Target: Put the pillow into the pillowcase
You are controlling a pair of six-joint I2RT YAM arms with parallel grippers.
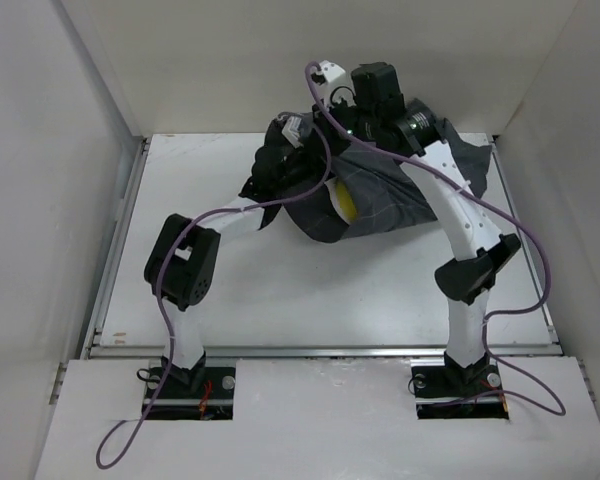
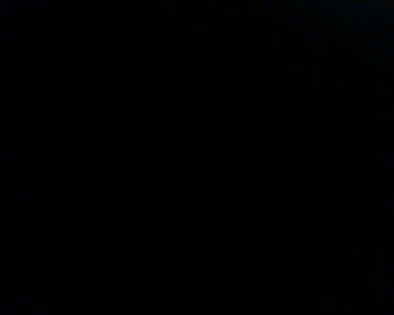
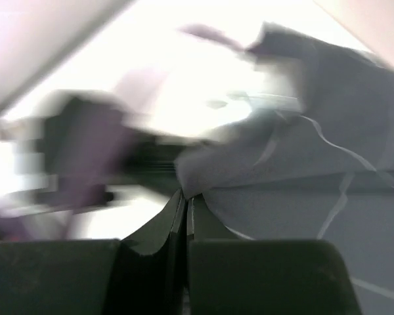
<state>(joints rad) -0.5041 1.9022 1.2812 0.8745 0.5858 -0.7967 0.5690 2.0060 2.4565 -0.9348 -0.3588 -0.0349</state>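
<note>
Shows the charcoal grid-check pillowcase heaped at the far middle of the table, with only a yellow patch of the pillow peeking from its near opening. Has the right gripper raised over the heap, jaws pressed together on an edge of the cloth. Cannot tell how the left gripper stands, buried in the folds, its wrist view black.

The pillowcase is charcoal grey with thin light check lines; the pillow shows yellow.
</note>
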